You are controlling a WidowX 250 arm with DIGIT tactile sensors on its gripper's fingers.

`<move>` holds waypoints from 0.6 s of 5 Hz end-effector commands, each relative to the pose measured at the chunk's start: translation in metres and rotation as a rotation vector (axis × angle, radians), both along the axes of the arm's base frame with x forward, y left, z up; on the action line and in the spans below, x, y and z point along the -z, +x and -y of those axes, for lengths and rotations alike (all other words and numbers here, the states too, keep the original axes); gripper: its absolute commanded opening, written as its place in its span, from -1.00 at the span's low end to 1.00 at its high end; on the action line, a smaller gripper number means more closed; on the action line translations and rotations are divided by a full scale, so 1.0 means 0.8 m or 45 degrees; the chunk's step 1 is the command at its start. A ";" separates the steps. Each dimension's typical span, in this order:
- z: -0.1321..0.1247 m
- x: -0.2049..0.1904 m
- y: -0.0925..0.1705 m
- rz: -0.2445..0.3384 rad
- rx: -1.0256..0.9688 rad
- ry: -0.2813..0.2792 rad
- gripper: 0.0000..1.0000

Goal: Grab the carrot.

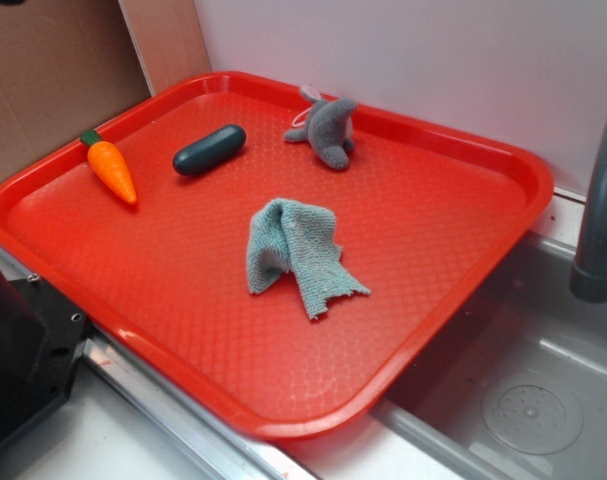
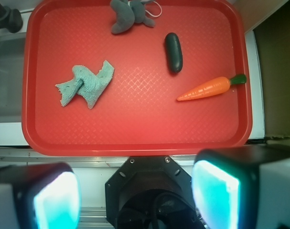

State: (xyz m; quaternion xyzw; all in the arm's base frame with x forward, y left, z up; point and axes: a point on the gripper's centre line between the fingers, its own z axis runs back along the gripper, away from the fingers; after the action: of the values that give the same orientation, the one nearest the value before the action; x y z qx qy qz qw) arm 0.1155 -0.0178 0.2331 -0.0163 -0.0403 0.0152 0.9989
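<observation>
The orange carrot (image 1: pixel 113 170) with a green stem cap lies flat on the red tray (image 1: pixel 183 300) near its far left corner. From the wrist it shows as the carrot (image 2: pixel 205 88) at the tray's right side, tip pointing left. My gripper (image 2: pixel 135 195) hangs high above the tray's near edge, well short of the carrot. Its two cyan pads (image 2: pixel 215 193) stand wide apart with nothing between them. The exterior view shows only the robot's black base at the lower left, not the fingers.
A dark green capsule toy (image 1: pixel 209 149) lies just right of the carrot. A grey plush toy (image 1: pixel 328 130) sits at the tray's back. A crumpled teal cloth (image 1: pixel 295 252) lies mid-tray. A steel sink (image 1: pixel 523 390) and faucet (image 1: pixel 601 200) are at the right.
</observation>
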 end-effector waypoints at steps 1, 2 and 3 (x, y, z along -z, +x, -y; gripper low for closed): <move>0.000 0.000 0.000 0.000 0.000 0.000 1.00; -0.005 0.016 0.018 0.037 -0.277 -0.088 1.00; -0.019 0.042 0.037 0.016 -0.545 -0.101 1.00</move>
State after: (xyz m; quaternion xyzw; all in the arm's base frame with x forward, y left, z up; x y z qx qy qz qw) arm 0.1443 -0.0046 0.1927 -0.0457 -0.0368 0.2294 0.9716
